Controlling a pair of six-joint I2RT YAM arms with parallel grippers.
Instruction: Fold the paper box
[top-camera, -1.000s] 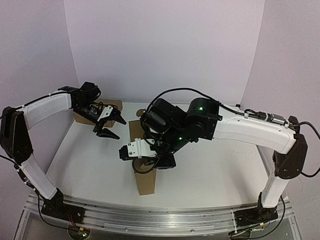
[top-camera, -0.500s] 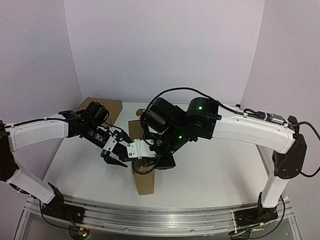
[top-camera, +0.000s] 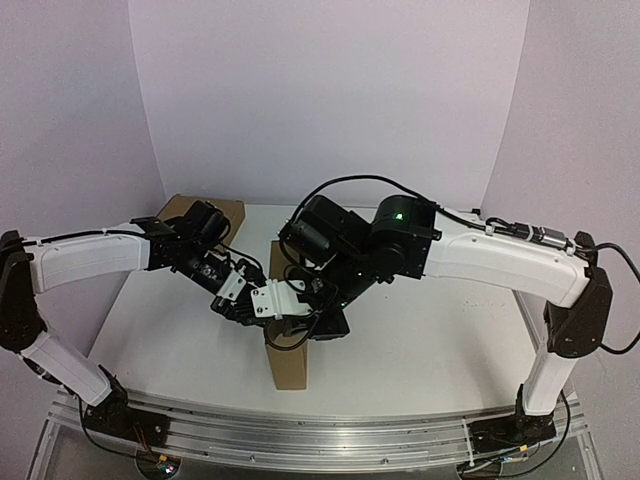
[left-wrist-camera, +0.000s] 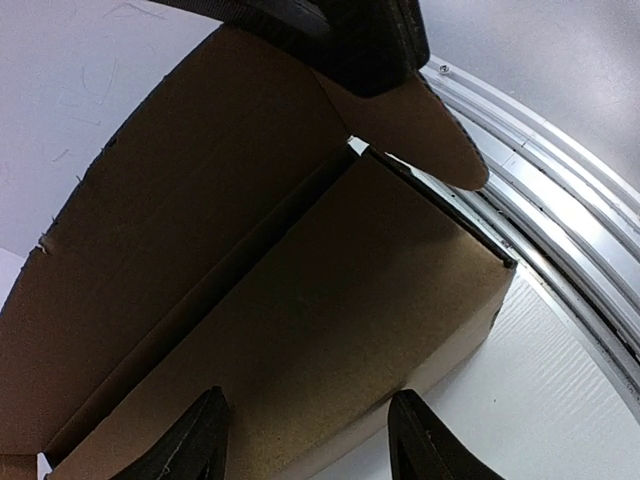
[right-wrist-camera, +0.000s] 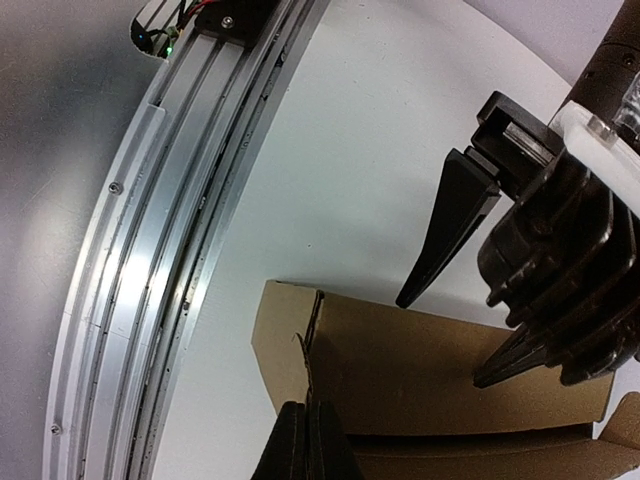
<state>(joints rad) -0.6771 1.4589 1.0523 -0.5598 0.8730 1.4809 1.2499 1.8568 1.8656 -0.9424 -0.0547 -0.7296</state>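
As both arms leaned over it, table (top-camera: 430, 340): white, carried two boxes.
Rail (top-camera: 300, 435): aluminium, ran along the near edge.
Right arm (top-camera: 500, 255): white, bent inward over the table's middle.
Left arm (top-camera: 90, 255): white, reached in toward the same spot.
Paper box (top-camera: 290, 365): brown cardboard, lay at the near centre of the table, its middle hidden under the right wrist.
Second box (top-camera: 228, 212): brown, stood at the far left, well apart.
Left gripper (left-wrist-camera: 305, 430): fingers spread apart, just beside the paper box's side wall.
Right gripper (right-wrist-camera: 307, 420): fingers pressed together on a raised cardboard edge.
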